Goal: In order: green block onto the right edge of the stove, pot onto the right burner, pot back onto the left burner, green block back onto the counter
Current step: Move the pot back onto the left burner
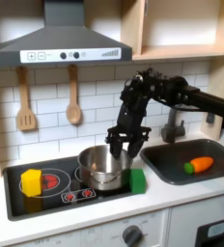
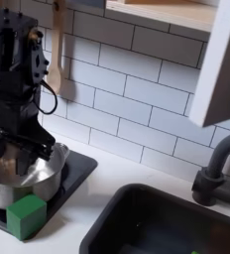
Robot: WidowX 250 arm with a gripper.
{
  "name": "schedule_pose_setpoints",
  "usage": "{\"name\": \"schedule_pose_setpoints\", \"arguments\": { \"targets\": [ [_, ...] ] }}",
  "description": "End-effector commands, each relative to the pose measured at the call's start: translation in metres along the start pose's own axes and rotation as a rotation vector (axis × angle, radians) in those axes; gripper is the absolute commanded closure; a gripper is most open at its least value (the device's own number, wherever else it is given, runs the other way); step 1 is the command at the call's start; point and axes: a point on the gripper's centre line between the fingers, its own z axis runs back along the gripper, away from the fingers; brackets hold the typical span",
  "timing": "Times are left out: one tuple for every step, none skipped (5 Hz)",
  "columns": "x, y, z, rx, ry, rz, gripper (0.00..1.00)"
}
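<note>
Hovering over the pot (image 1: 103, 166), the pincer (image 1: 117, 147) seems spread, grasping nothing.

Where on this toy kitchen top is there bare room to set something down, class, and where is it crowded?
Free: the white counter in front of the black stove, and the strip between stove and dark sink basin. Crowded: the stove's right side in the first exterior view, where the shiny steel pot, small green block and gripper cluster.

Counted: one steel pot (image 1: 102, 165), one green block (image 1: 137, 180), one yellow block (image 1: 31, 181), one toy carrot (image 1: 198, 165), two wooden utensils, a spatula (image 1: 26, 100) and a spoon (image 1: 73, 96), two red ring burners, one faucet (image 2: 220, 169)
</note>
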Motion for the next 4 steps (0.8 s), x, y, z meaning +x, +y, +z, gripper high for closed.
{"name": "schedule_pose_setpoints", "arguments": {
  "targets": [
    [0.0,0.0,-0.001,0.0,0.0,0.0,0.0],
    [0.008,0.004,-0.001,-0.008,0.007,0.026,0.0],
    [0.016,0.007,0.003,-0.01,-0.008,0.034,0.0],
    [0.019,0.013,-0.002,-0.025,0.014,0.052,0.0]
  ]
}}
